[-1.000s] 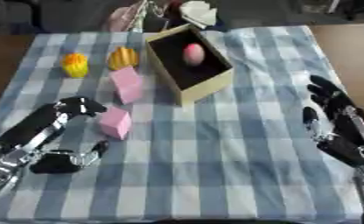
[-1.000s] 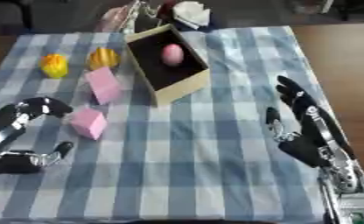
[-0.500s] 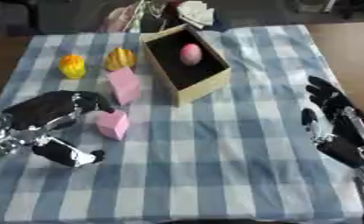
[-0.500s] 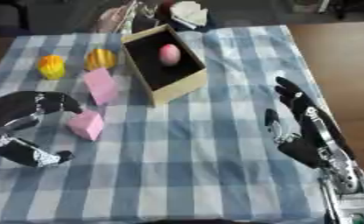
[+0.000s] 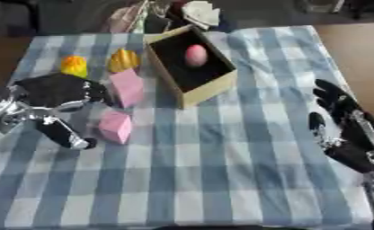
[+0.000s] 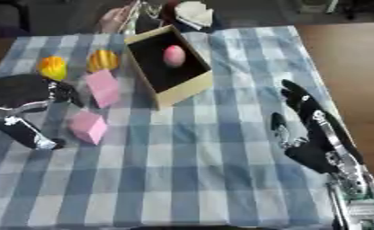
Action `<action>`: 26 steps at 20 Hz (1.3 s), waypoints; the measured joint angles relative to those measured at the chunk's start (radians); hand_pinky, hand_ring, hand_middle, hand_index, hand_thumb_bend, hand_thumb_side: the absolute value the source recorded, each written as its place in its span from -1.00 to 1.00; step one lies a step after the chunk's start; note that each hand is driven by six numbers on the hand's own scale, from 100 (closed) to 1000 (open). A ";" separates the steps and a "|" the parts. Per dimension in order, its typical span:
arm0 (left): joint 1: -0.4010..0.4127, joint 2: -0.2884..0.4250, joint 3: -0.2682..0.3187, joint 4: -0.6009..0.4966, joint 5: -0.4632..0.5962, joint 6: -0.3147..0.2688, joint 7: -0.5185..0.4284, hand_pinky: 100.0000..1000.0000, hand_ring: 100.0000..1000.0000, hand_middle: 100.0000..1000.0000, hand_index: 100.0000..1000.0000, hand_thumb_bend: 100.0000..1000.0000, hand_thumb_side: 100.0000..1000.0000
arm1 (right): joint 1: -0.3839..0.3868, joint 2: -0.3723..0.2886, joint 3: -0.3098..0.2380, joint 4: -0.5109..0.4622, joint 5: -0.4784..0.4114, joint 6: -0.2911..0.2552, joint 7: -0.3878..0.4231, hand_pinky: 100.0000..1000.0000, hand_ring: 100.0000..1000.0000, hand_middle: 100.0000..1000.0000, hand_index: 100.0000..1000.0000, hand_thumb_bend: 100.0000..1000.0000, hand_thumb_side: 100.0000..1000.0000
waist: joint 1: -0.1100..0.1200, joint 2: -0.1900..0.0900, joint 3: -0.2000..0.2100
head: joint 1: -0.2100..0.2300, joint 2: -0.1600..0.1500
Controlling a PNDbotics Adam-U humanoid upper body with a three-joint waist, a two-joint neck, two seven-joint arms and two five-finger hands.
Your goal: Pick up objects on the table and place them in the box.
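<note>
Left eye view: left robot hand [image 5: 56,92] spread open beside pink block [image 5: 115,127], holding nothing; right robot hand [image 5: 344,128] open, idle.

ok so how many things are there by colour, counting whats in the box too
pink: 3, the egg-shaped thing in the box, the taller block and the smaller block
yellow-orange: 2, one at the left and one beside the box
total: 5
</note>
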 measured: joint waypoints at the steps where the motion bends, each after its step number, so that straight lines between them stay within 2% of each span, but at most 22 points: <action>1: -0.009 -0.010 0.000 0.012 -0.007 -0.003 -0.014 0.48 0.45 0.52 0.70 -0.09 -0.42 | 0.000 0.000 0.000 0.000 0.000 0.000 0.000 1.00 1.00 1.00 1.00 -1.00 -0.30 | 0.000 0.000 0.000 | 0.000 0.000; 8: -0.043 -0.060 0.023 0.042 -0.009 0.028 -0.114 0.48 0.45 0.54 0.72 -0.14 -0.45 | 0.005 0.001 0.000 0.000 -0.001 0.000 0.000 1.00 1.00 1.00 1.00 -1.00 -0.30 | 0.000 0.000 0.001 | -0.001 0.000; 16: -0.050 -0.090 0.028 0.064 0.029 0.061 -0.177 0.51 0.48 0.57 0.73 -0.16 -0.30 | 0.007 0.001 0.000 0.000 -0.002 0.000 0.000 1.00 1.00 1.00 1.00 -1.00 -0.30 | 0.000 0.000 -0.003 | -0.001 0.000; 24: -0.053 -0.118 0.027 0.117 0.033 0.055 -0.209 0.47 0.42 0.50 0.70 -0.24 -0.51 | 0.007 0.001 0.000 0.000 -0.002 0.001 0.001 1.00 1.00 1.00 1.00 -1.00 -0.30 | 0.000 0.000 -0.007 | 0.000 0.000; 26: -0.053 -0.124 0.027 0.129 0.032 0.053 -0.207 0.40 0.30 0.38 0.62 -0.31 -0.78 | 0.007 0.002 0.000 0.000 -0.002 0.001 0.001 1.00 1.00 1.00 1.00 -1.00 -0.30 | 0.000 0.000 -0.009 | 0.000 0.000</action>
